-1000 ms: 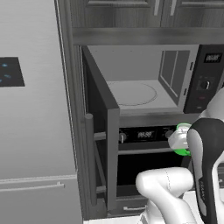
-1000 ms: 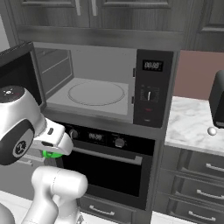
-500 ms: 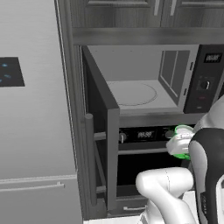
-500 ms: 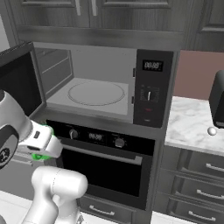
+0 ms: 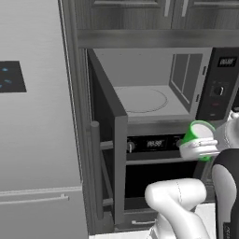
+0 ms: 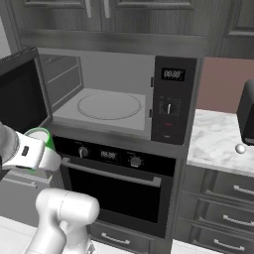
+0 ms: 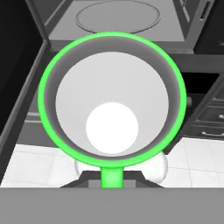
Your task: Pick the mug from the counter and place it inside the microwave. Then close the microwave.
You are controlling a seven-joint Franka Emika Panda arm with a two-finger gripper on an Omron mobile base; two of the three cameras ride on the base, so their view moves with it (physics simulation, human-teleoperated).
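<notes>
The bright green mug (image 5: 195, 134) is held in the air by my gripper (image 5: 200, 148), which is shut on it. It hangs in front of the oven's control strip, just below the microwave's (image 5: 148, 97) open cavity. In the right base view the mug (image 6: 43, 135) and gripper (image 6: 31, 153) are at the lower left, under the swung-open microwave door (image 6: 20, 94). In the hand view the mug's pale inside (image 7: 112, 83) faces me, with the round turntable (image 7: 117, 16) beyond its rim. The marble counter (image 6: 214, 141) lies to the right.
The microwave door (image 5: 106, 116) juts out toward me on the left of the cavity. An oven (image 6: 119, 184) sits under the microwave. A tall fridge (image 5: 32, 121) stands at the left. On the counter are a small white ball (image 6: 240, 148) and a black boxy appliance (image 6: 246, 111).
The hand with the mug has drawn back and risen a little, away from the microwave opening. The grip has stayed shut; the microwave door has not moved.
</notes>
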